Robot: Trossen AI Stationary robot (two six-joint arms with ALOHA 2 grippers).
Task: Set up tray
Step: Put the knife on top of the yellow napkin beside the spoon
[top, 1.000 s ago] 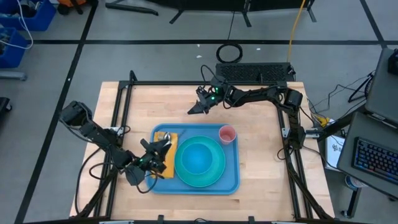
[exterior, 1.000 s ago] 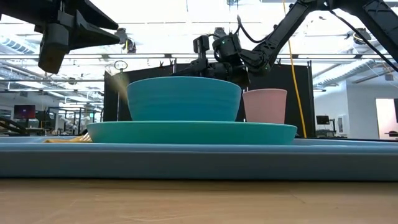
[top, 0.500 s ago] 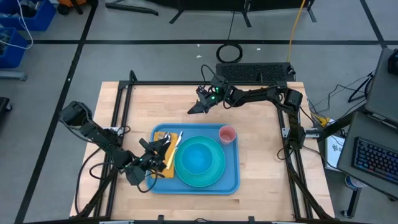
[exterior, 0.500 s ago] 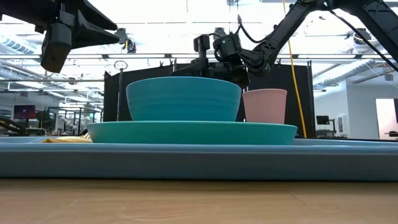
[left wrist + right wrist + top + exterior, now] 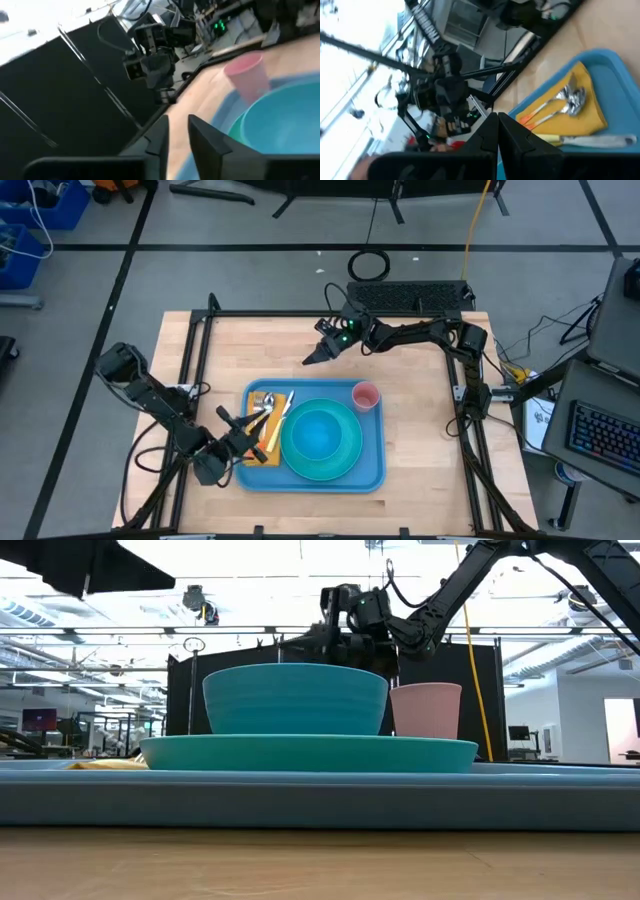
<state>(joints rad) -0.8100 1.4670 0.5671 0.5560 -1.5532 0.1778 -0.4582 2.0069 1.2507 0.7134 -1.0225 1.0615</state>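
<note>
The light-blue tray (image 5: 372, 470) lies on the wooden table. On it stand a teal plate (image 5: 350, 458) with a teal bowl (image 5: 318, 432) and a pink cup (image 5: 366, 395). A yellow napkin (image 5: 272, 438) lies at the tray's left end with a spoon, a fork and a knife (image 5: 585, 141) on it. My left gripper (image 5: 250, 425) hovers open over the napkin, holding nothing. My right gripper (image 5: 312, 358) hangs shut and empty above the bare table beyond the tray's far edge.
A black frame (image 5: 195, 350) borders the tabletop. Bare wood (image 5: 260, 350) shows on the far side of the tray and to the tray's right. In the left wrist view the right arm's gripper (image 5: 155, 65) stands to the left of the pink cup (image 5: 247, 75).
My left gripper has turned above the napkin, nearly leaving the low view. The cutlery it covered now shows lying on the napkin. My right gripper has turned slightly in place.
</note>
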